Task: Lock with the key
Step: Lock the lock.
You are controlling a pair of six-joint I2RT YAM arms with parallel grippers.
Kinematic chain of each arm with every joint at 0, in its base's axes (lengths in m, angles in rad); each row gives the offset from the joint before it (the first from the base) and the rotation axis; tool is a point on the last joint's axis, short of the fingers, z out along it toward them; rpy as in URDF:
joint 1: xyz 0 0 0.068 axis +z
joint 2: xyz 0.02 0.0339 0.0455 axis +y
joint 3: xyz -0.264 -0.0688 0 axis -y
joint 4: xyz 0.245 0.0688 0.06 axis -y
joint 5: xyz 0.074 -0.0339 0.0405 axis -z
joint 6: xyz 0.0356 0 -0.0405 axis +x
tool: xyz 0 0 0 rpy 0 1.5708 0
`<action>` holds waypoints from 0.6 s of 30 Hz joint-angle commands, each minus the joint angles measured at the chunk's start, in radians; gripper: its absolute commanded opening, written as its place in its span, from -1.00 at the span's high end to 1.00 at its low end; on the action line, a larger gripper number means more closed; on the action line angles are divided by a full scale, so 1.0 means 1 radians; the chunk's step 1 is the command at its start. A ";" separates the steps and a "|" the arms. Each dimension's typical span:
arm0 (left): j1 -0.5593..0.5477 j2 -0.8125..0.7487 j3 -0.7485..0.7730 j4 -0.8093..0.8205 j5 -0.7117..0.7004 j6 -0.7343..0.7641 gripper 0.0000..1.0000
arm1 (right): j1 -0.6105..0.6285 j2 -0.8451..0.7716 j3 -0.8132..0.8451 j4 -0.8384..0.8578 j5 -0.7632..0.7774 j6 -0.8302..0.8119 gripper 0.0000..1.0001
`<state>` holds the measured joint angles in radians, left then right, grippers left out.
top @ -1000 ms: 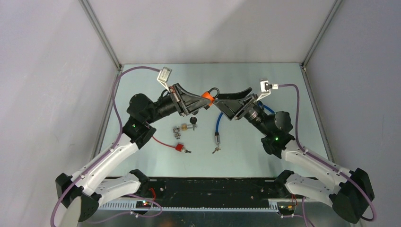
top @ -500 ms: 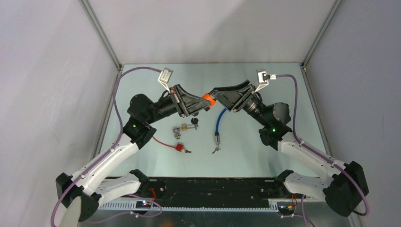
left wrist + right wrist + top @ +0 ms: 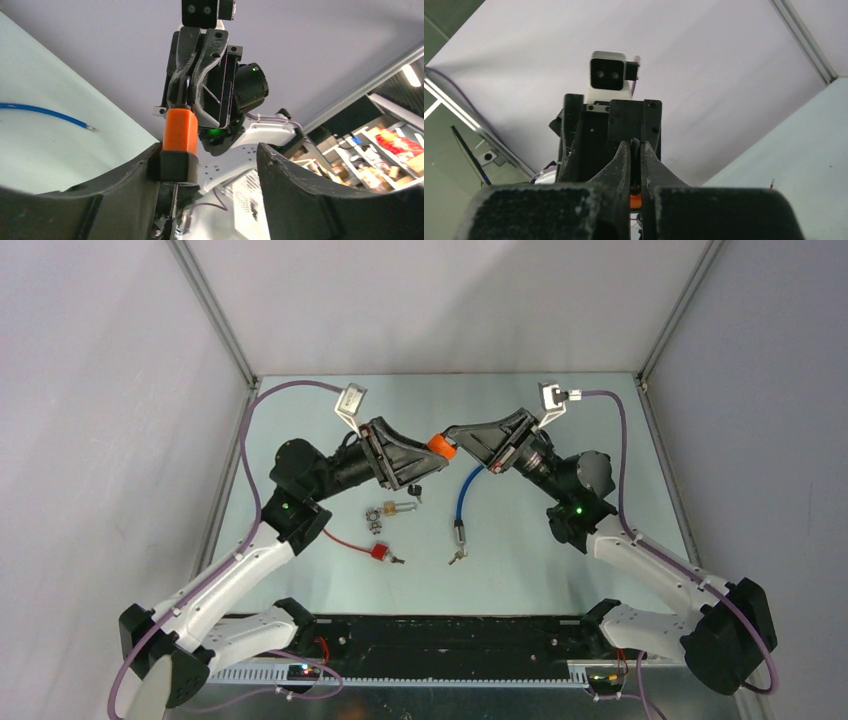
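Observation:
An orange padlock [image 3: 438, 444] with a black base hangs in the air over the table's middle. My right gripper [image 3: 452, 440] is shut on its top, the dark shackle pinched between the fingertips, as the right wrist view shows with the orange body [image 3: 636, 201] just below my right gripper [image 3: 635, 145]. My left gripper [image 3: 435, 457] is open; in its wrist view the padlock [image 3: 180, 131] leans against the left finger while the other finger stands well apart. A thin metal strip [image 3: 174, 197] hangs under the base. A small black-headed key [image 3: 416, 490] shows below the left fingers.
On the table lie a brass padlock [image 3: 388, 510], a red lock on a red cable [image 3: 380, 552] and a blue cable lock [image 3: 460, 495] with its metal end [image 3: 457, 555]. Grey walls enclose the table on three sides.
My right gripper, already beside the orange padlock, shut on its shackle. My left gripper, which was holding the padlock, has opened its jaws.

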<state>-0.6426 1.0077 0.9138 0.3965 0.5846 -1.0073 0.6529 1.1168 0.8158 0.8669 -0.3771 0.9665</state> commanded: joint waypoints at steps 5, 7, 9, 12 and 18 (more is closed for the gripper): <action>0.026 0.002 -0.043 0.071 0.133 0.102 -0.65 | -0.057 -0.052 0.047 -0.038 0.022 0.011 1.00; 0.035 0.024 -0.047 0.070 0.197 0.137 -0.64 | -0.064 -0.059 0.047 -0.045 0.006 0.012 1.00; 0.038 0.038 -0.045 0.070 0.250 0.173 -0.57 | -0.069 -0.063 0.047 -0.049 -0.007 0.012 1.00; 0.049 0.046 -0.048 0.069 0.301 0.208 -0.38 | -0.074 -0.068 0.048 -0.057 -0.023 0.009 1.00; 0.063 0.064 -0.049 0.068 0.338 0.230 0.55 | -0.089 -0.080 0.047 -0.047 -0.046 0.018 1.00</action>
<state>-0.5922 1.0645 0.8631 0.4328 0.8509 -0.8257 0.5770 1.0752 0.8158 0.7593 -0.4068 0.9688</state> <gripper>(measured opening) 0.379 0.042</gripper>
